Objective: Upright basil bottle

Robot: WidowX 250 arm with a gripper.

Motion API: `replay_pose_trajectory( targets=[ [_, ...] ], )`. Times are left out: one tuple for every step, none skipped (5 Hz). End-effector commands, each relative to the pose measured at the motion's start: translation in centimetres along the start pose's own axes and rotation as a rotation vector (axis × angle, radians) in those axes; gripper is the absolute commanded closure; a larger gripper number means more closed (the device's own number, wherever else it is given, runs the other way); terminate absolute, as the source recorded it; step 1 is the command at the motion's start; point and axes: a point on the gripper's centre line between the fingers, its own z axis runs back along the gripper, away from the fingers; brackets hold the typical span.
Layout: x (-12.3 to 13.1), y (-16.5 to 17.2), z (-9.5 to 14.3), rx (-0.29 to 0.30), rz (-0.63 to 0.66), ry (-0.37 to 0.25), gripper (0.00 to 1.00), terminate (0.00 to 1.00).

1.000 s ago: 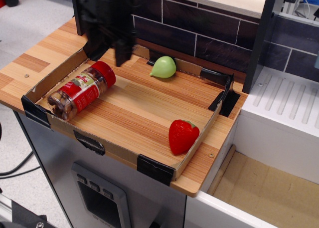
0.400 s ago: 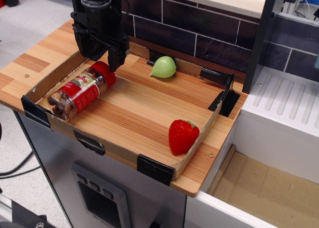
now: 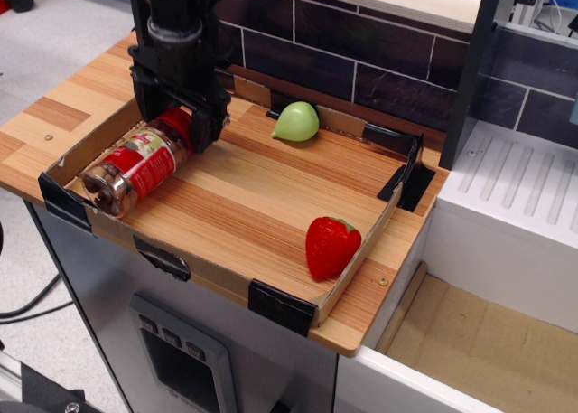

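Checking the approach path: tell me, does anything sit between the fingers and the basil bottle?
Nothing visible does. The gripper is already down around the basil bottle's red cap end; the strawberry lies well apart.

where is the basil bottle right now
The basil bottle lies on its side in the left part of the cardboard tray, its red-capped end between the gripper jaws, far from the strawberry toy.

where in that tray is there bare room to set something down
Widest bare wood is the tray middle, bordered by the basil bottle, green pear toy and strawberry toy. The back right corner is also free. The left end is crowded by the gripper at the bottle's cap.
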Motion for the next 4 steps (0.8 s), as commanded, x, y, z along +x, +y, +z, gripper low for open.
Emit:
replay_pose_trajectory(
  targets=[
    [0.3, -0.3, 0.2, 0.022, -0.024, -0.010, 0.00, 0.00],
    [0.7, -0.3, 0.3, 0.026, -0.030, -0.046, 1.00, 0.00],
    [1.2, -0.1, 2.0, 0.028, -0.045, -0.102, 1.00, 0.00],
    [1.9, 0.3, 5.1, 0.022, -0.056, -0.184, 1.00, 0.00]
  ],
)
